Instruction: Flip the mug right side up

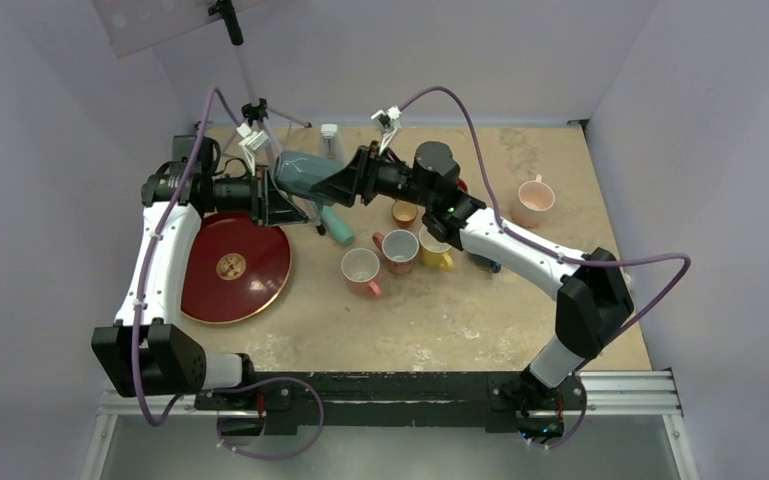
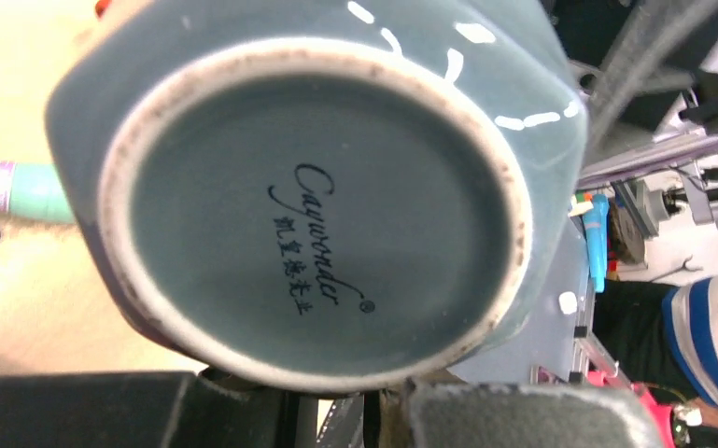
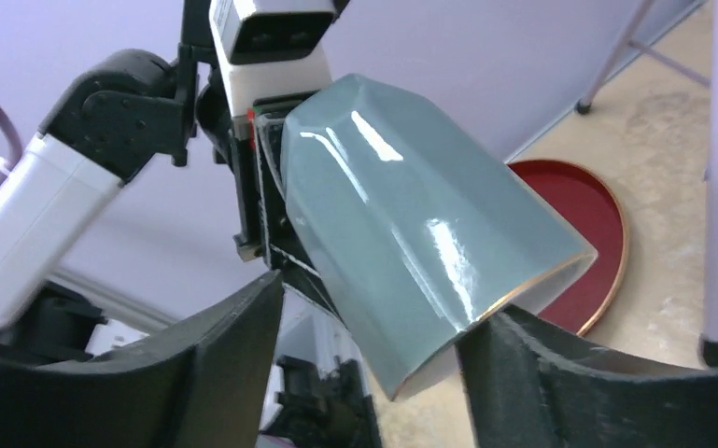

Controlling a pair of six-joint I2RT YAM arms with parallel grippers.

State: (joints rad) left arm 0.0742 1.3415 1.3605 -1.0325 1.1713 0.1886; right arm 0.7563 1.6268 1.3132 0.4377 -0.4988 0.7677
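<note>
A grey-blue mug (image 1: 303,172) hangs in the air above the back of the table, lying on its side between my two grippers. My left gripper (image 1: 278,203) is shut on it at the base end; its handle is hidden. In the left wrist view the mug's printed base (image 2: 308,215) fills the frame above my left gripper (image 2: 355,406). In the right wrist view the mug (image 3: 411,215) points its open rim at my right gripper (image 3: 373,345). That gripper (image 1: 345,185) is open around the rim, with one finger (image 3: 560,373) at the rim's edge and the other apart from it.
A red plate (image 1: 235,265) lies at the left. A teal bottle (image 1: 336,226) lies below the mug. Pink (image 1: 362,270), brown (image 1: 400,248), yellow (image 1: 436,250) and orange (image 1: 404,212) mugs stand mid-table, and a peach mug (image 1: 533,203) at the right. A tripod (image 1: 255,125) stands at the back.
</note>
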